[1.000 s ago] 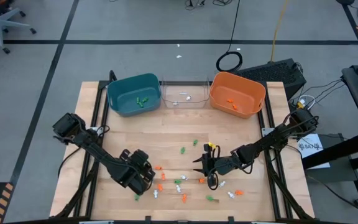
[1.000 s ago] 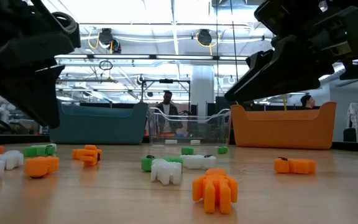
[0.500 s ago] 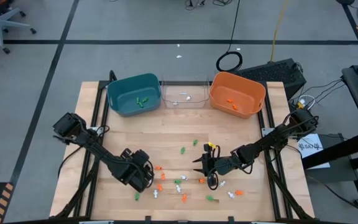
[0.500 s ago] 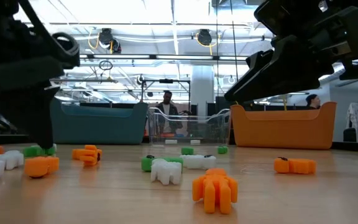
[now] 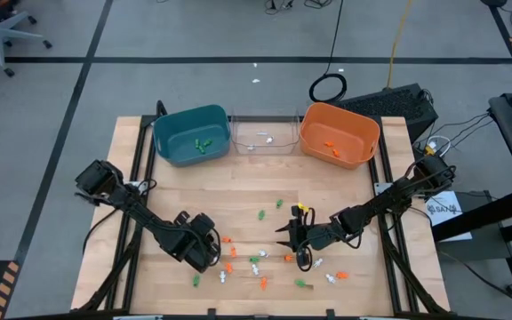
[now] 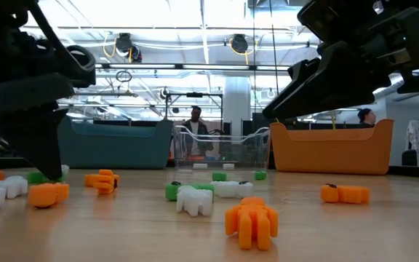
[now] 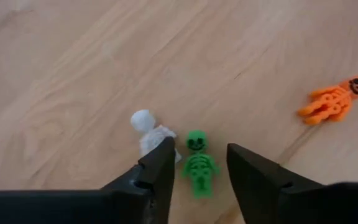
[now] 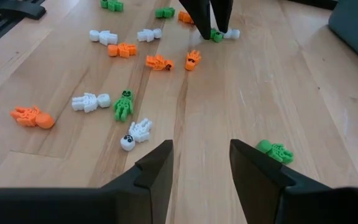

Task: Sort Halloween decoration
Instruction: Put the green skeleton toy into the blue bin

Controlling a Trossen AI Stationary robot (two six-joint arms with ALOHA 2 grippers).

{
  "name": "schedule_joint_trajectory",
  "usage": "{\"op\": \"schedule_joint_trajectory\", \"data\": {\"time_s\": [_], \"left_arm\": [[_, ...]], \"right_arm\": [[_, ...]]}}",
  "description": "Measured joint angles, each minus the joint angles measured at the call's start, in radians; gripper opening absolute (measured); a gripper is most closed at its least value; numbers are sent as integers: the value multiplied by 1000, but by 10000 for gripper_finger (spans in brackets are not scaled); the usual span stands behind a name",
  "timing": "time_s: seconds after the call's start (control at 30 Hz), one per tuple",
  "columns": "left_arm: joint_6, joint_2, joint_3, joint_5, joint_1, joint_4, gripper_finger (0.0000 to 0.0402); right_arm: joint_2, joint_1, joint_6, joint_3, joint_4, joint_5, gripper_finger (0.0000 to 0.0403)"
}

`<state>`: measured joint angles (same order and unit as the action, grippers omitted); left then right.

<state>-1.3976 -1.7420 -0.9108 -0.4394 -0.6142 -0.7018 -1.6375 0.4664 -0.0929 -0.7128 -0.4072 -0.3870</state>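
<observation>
Small orange, green and white skeleton trinkets (image 5: pixel 260 267) lie scattered on the near middle of the wooden table. My left gripper (image 7: pixel 202 149) points steeply down with its fingertips near the table. Its open fingers stand on either side of a green skeleton (image 7: pixel 199 169) that lies flat. A white skeleton (image 7: pixel 146 126) lies just beside one finger. The same gripper (image 8: pixel 207 18) shows from the right wrist and in the low view (image 6: pixel 46 164). My right gripper (image 8: pixel 201 149) hangs open over bare wood among the trinkets (image 5: pixel 284 238), with nothing between its fingers. My left gripper comes at the green skeleton from above, one finger on each long side of it. Whether either finger touches it I cannot tell. One finger (image 7: pixel 160 163) overlaps the white skeleton's lower body (image 7: pixel 157 138). Both skeletons lie flat on the table.
A teal bin (image 5: pixel 191 135), a clear bin (image 5: pixel 263 133) and an orange bin (image 5: pixel 339 133) stand in a row at the table's far edge, each with a few trinkets inside. An orange skeleton (image 7: pixel 334 102) lies a little apart from my left gripper. People stand in the room behind.
My left gripper has come down toward the table over the green skeleton, until its fingertips reach about the level of the trinkets. My right gripper has kept still. No trinket has moved.
</observation>
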Motion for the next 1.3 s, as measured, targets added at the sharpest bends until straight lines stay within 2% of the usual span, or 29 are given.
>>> {"op": "schedule_joint_trajectory", "data": {"time_s": [0.4,0.53,0.73,0.93,1.3], "left_arm": [[51,8,0,35,0,-11,27],[52,42,2,37,-8,-16,3],[52,105,2,28,-30,-14,1],[46,113,2,23,-59,-6,1],[192,98,29,-30,-67,171,0]], "right_arm": [[0,0,0,0,0,0,141],[0,0,0,0,0,0,141],[0,0,0,0,0,0,141],[0,0,0,0,1,0,141],[0,0,-4,0,0,0,141]]}}
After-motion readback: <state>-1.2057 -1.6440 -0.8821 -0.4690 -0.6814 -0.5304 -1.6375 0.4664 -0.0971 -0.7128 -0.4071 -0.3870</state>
